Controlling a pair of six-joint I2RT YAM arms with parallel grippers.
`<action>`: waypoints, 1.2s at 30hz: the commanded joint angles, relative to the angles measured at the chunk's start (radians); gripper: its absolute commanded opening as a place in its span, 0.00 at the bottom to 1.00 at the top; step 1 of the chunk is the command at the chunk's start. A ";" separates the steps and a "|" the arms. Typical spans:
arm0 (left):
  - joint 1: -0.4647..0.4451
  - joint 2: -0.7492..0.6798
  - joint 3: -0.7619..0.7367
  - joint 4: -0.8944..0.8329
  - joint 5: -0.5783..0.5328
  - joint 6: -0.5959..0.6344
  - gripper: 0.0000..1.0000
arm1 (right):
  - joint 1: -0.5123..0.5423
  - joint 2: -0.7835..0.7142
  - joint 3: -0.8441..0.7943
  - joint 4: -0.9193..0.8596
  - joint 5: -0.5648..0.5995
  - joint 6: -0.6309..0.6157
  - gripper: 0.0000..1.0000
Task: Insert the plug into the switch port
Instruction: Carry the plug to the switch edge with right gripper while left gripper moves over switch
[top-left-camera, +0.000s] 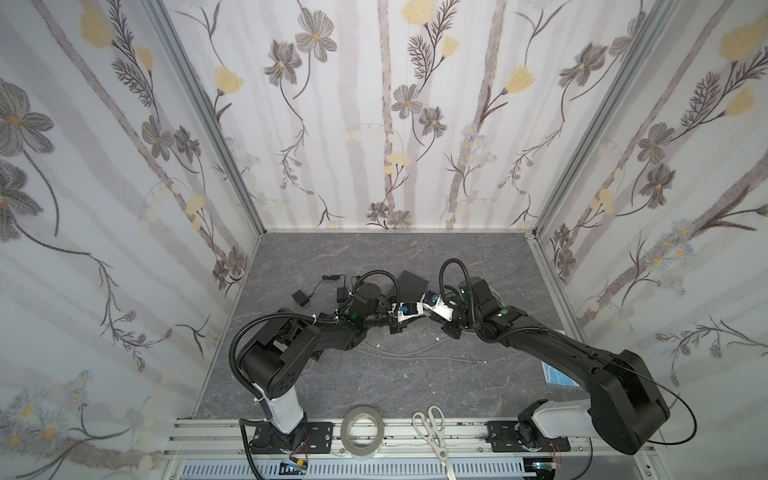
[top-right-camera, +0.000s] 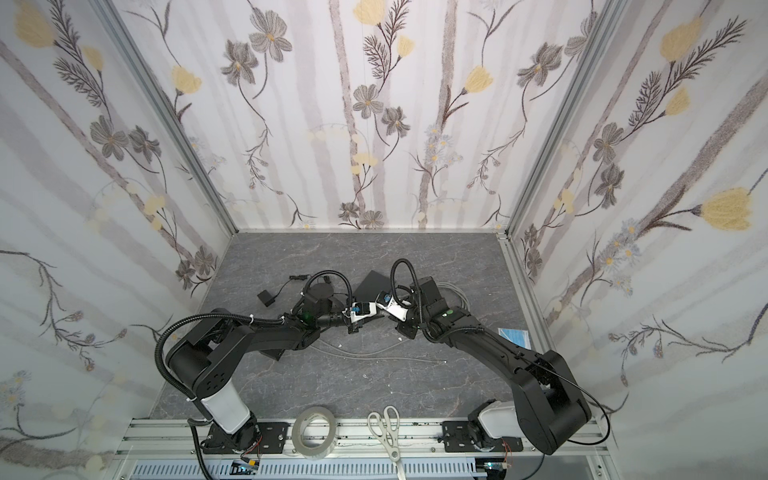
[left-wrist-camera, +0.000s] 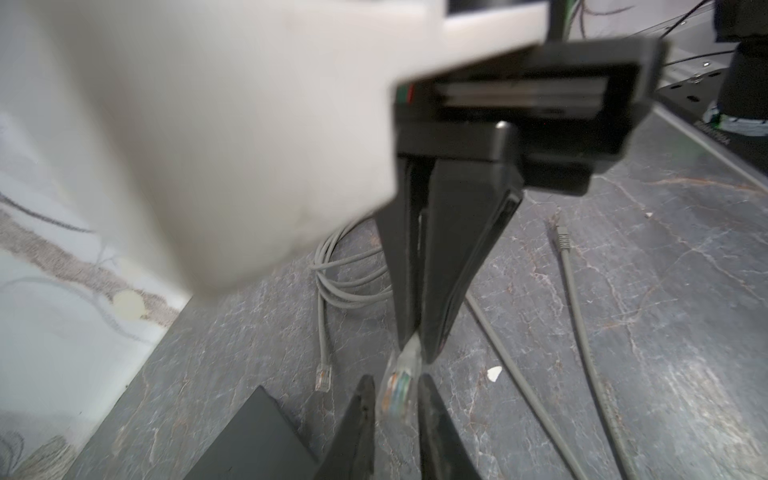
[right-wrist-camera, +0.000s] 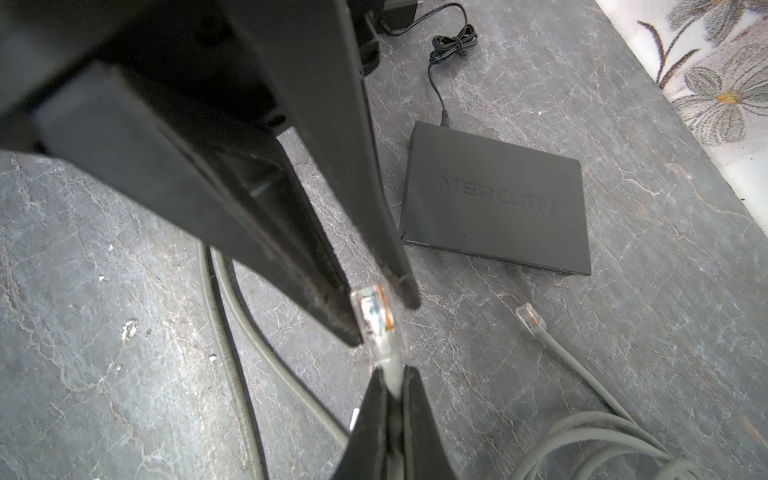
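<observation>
A clear plug on a grey cable hangs above the table where the two arms meet. My right gripper is shut on the cable just behind the plug. My left gripper stands slightly open, one finger on each side of the plug, without pinching it. The black switch marked MERCURY lies flat beyond them and shows in both top views. Its ports are hidden from every view.
A second loose plug lies near the switch, with coiled grey cable close by. A black power adapter sits at the left. A tape roll and scissors rest on the front rail.
</observation>
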 joint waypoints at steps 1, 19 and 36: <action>0.001 0.004 0.017 0.010 -0.087 -0.036 0.27 | -0.003 -0.021 -0.014 0.102 0.007 0.027 0.00; 0.004 -0.017 -0.018 0.094 -0.495 -0.106 0.52 | 0.044 0.089 -0.086 0.277 0.332 0.131 0.00; 0.062 0.087 0.320 -0.490 -0.856 -0.342 0.55 | 0.093 0.274 0.078 -0.002 0.566 0.106 0.00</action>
